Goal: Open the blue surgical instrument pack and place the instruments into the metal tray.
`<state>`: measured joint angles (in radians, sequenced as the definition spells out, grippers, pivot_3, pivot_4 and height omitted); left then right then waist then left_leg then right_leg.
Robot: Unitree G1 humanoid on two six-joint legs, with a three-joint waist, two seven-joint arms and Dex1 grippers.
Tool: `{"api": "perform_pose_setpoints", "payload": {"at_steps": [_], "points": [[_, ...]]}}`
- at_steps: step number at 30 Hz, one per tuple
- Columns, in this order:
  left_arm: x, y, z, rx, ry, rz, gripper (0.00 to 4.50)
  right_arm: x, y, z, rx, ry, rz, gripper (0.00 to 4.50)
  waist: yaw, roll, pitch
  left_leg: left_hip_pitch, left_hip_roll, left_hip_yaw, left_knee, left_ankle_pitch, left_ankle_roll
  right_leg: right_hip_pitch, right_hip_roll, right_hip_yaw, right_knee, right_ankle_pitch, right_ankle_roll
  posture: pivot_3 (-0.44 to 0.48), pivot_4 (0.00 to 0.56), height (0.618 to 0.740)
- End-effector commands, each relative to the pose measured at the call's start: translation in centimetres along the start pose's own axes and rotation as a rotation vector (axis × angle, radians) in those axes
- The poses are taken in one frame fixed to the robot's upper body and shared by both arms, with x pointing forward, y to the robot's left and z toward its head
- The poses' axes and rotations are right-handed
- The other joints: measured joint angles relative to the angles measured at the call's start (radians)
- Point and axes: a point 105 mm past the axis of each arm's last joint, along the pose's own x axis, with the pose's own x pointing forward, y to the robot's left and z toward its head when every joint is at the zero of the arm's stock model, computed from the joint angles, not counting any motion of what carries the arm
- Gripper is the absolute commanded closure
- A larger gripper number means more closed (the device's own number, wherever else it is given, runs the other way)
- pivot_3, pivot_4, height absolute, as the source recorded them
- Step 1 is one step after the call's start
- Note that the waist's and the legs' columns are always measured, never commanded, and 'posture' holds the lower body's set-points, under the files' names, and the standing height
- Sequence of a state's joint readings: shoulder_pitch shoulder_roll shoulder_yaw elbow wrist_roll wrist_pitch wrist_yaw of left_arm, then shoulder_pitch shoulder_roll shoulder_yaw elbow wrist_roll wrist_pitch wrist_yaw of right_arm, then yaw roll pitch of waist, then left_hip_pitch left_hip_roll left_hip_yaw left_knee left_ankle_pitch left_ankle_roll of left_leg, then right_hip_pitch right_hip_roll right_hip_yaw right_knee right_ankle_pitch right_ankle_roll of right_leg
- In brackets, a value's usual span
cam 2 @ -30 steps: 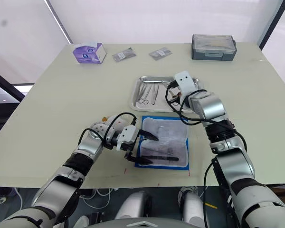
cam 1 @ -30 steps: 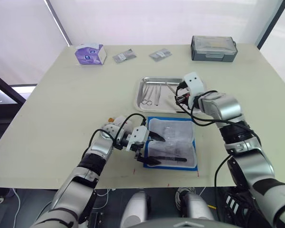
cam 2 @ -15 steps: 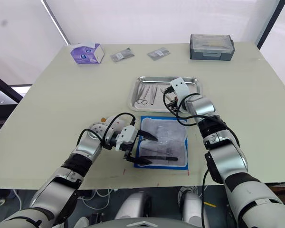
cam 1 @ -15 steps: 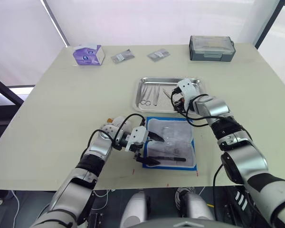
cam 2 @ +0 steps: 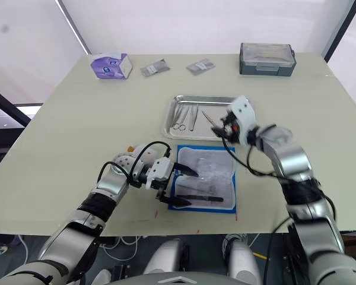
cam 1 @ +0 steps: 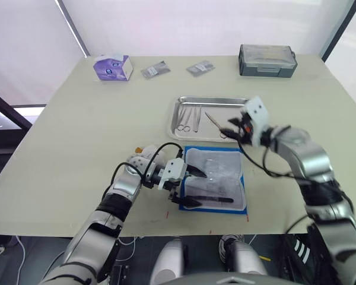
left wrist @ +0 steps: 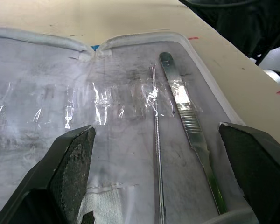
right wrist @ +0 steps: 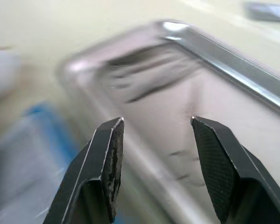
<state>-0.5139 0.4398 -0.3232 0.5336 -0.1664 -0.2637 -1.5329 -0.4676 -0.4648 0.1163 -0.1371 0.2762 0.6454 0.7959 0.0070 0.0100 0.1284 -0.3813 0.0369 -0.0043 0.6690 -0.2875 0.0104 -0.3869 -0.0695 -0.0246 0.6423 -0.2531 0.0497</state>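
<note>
Lifted off the metal tray (cam 1: 181,113), right end effector (right wrist: 156,154) gapes empty; instruments (cam 1: 190,118) inside.

The blue surgical instrument pack (cam 1: 214,180) lies flat and opened out near the tabletop's (cam 1: 83,136) front edge, its grey-white lining and crinkled clear film facing up inside a bright-blue border. Two instruments lie on that lining: a flat silver handle (left wrist: 189,124) and, just beside it, a thin straight probe (left wrist: 156,140). The metal tray (cam 1: 209,117), shallow and shiny with a rolled rim, sits just beyond the pack toward the tabletop's far edge and holds ring-handled scissors (cam 1: 183,122), other slim tools and one thin piece lying slantwise (cam 1: 213,120).
</note>
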Motion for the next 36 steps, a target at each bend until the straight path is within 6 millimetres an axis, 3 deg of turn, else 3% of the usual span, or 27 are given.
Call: {"api": "perform_pose_setpoints", "payload": {"at_steps": [1,4,10,17,30,36], "points": [[1.3,-3.4,-4.4,-0.185,0.119,-0.114,0.00,-2.1,3.3,1.0,-0.085,-0.075,0.148,2.10,-0.002,0.000,0.001,0.000,0.000,0.001,0.000,0.000,0.000,0.000,0.000,0.001,0.000,0.000,0.000,0.000,0.150,0.727],[1.2,-3.3,-4.5,-0.185,0.121,-0.115,0.00,-3.2,5.2,-0.7,-0.099,-0.040,0.220,2.10,-0.004,0.000,0.000,0.001,0.000,0.000,0.000,0.000,0.000,0.000,0.001,0.000,0.001,0.000,0.000,0.000,0.150,0.727],[1.1,-3.3,-4.5,-0.185,0.126,-0.116,0.00,-4.0,6.5,-2.9,-0.141,0.017,0.271,2.10,-0.001,-0.001,0.001,0.001,0.000,-0.001,0.000,0.000,0.000,0.000,0.001,0.000,0.000,0.000,0.000,0.000,0.150,0.727],[0.9,-3.3,-4.6,-0.185,0.130,-0.114,0.00,-3.1,8.5,-5.9,-0.210,0.087,0.344,2.10,-0.001,-0.002,0.000,0.001,0.000,0.000,0.000,0.000,0.000,0.000,0.001,0.000,0.000,0.000,0.000,0.000,0.150,0.727],[0.8,-3.1,-4.6,-0.180,0.133,-0.114,0.00,-2.2,7.5,-7.3,-0.222,0.111,0.292,2.10,-0.001,-0.004,-0.001,0.002,0.001,-0.001,0.000,0.000,0.000,0.001,0.002,0.000,0.001,0.000,0.000,0.000,0.150,0.727],[0.9,-3.2,-4.5,-0.181,0.131,-0.116,0.00,-3.7,9.0,-6.6,-0.136,0.080,0.381,2.10,0.003,-0.004,-0.001,0.002,0.001,-0.001,0.000,0.000,0.000,0.001,0.002,0.000,0.000,0.000,0.000,0.000,0.150,0.727]]}}
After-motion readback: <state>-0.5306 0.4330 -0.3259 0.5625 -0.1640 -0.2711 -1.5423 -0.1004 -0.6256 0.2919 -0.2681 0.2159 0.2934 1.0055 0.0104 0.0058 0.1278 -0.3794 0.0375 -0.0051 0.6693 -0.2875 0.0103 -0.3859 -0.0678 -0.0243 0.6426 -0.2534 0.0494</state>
